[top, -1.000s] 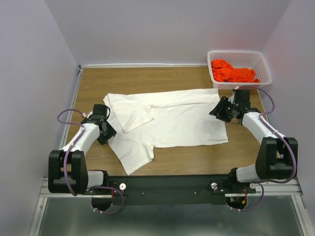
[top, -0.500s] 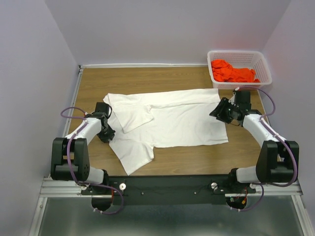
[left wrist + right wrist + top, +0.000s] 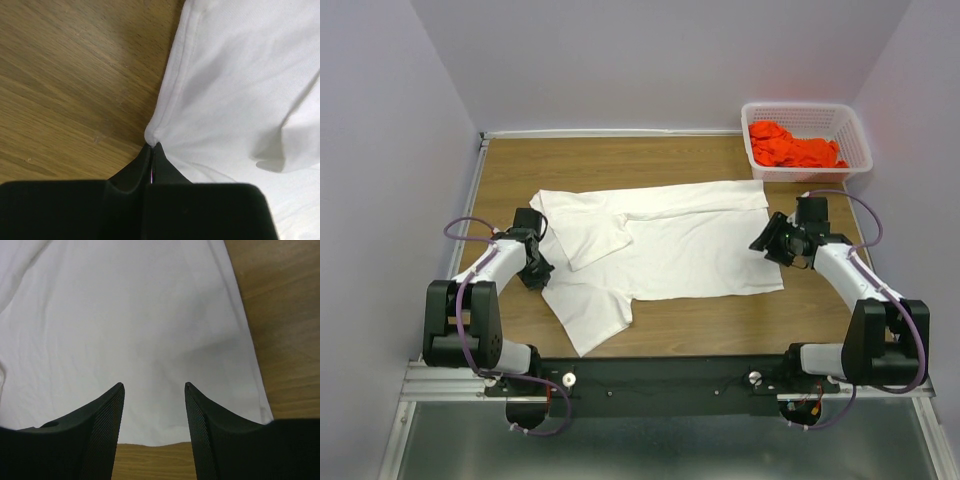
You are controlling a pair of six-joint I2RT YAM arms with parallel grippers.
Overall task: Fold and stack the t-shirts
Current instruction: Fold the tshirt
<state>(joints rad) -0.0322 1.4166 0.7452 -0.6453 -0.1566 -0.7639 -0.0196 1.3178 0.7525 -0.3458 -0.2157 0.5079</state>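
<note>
1. Spread t-shirt (image 3: 670,245): lies across the middle of the counter (image 3: 620,165).
2. Basket (image 3: 855,150): far right corner of the counter, behind the spread t-shirt.
3. Bunched t-shirt (image 3: 790,150): in the basket.
4. My left gripper (image 3: 535,272): touching the spread t-shirt's left edge.
5. My right gripper (image 3: 767,240): over its right edge, before the basket.

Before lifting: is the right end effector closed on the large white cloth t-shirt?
No, the right end effector is open, the large white cloth t-shirt lying flat between its spread fingers.
</note>
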